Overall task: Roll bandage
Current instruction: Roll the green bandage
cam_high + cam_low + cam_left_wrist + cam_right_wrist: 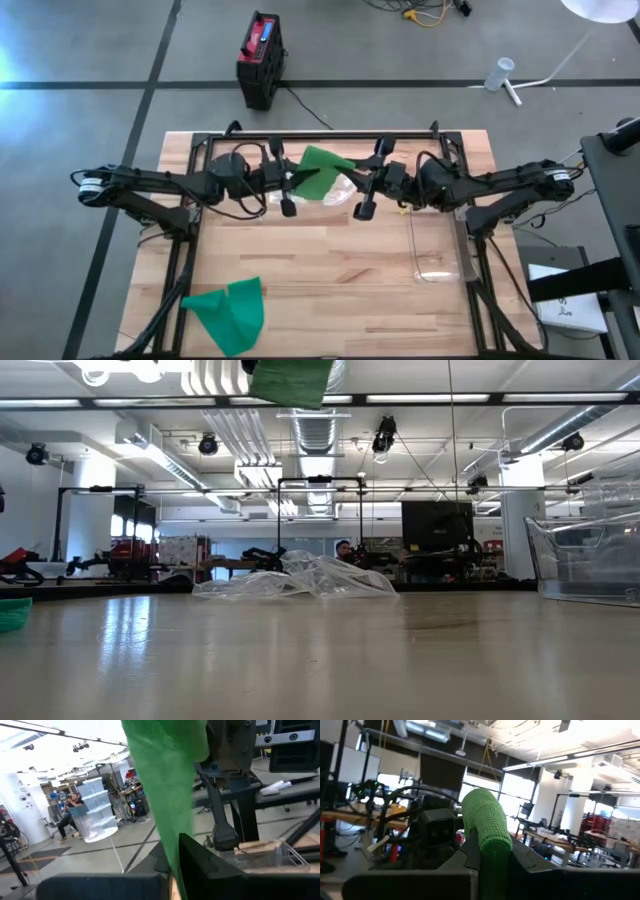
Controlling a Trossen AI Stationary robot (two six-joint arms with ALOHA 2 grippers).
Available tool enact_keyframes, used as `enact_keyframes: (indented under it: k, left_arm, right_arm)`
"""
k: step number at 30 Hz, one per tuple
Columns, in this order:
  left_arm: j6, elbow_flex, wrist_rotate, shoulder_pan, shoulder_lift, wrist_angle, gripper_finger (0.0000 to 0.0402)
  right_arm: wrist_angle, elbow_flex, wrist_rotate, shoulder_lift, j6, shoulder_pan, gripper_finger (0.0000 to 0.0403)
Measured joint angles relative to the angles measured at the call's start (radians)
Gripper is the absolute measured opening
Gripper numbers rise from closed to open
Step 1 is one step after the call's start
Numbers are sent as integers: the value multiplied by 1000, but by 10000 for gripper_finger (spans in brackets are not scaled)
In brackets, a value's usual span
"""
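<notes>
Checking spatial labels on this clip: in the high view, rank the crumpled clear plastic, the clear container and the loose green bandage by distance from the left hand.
1. Crumpled clear plastic, just beside the left hand, at mid-table.
2. Clear container, across the table on the right.
3. Loose green bandage, at the table's near left corner.
</notes>
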Motion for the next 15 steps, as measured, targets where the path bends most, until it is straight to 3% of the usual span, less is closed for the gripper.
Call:
enact_keyframes:
  k: [7,11,15]
  left_arm:
    - [-29,4,-28,4,24,4,47]
    - [-19,4,-86,5,31,-46,75]
    - [-8,4,-78,5,28,-53,105]
  right_arm:
    - [22,-15,-21,-2,19,1,32]
    - [23,-63,-31,-3,34,2,31]
    - [22,-124,-22,-25,38,0,33]
